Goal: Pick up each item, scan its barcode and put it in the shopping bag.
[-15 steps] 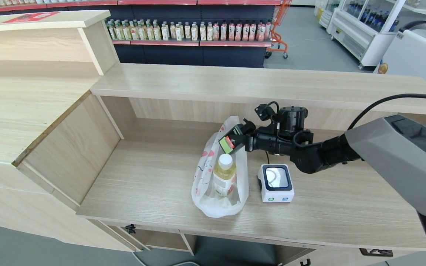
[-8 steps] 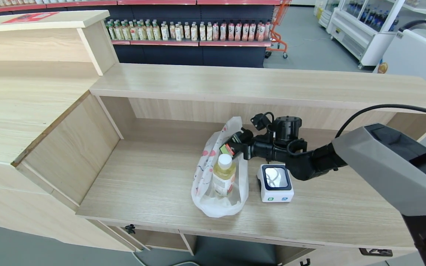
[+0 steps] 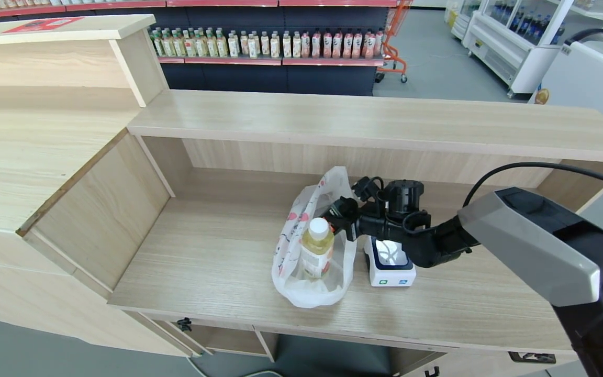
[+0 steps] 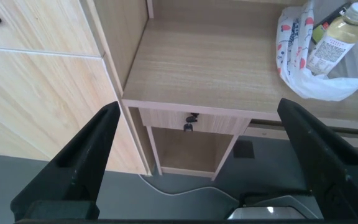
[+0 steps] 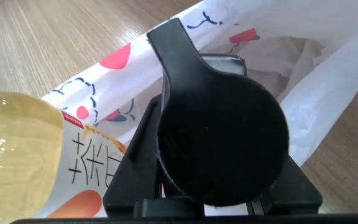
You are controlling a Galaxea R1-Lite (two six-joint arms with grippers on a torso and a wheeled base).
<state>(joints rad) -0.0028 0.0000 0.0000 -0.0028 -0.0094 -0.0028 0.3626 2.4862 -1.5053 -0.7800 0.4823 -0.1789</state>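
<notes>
Already one bottle (image 3: 317,249) stands just beside the right claw (image 3: 334,213), inside the bag (image 3: 290,233); the claw's grip I cannot tell; its drop looks pending.

Bright, even light from above fills the shop, and shadows on the tabletop (image 3: 218,262) are faint and soft. Just beside the right gripper (image 3: 334,213), the scanner (image 3: 388,250) window glares white. In the head view, straight edges bow toward the borders. In the right wrist view that gripper is a black, featureless mass, and the bottle (image 5: 17,143) next to it is sharp. Below the left gripper (image 4: 197,143), the floor (image 4: 179,205) lies dim.
</notes>
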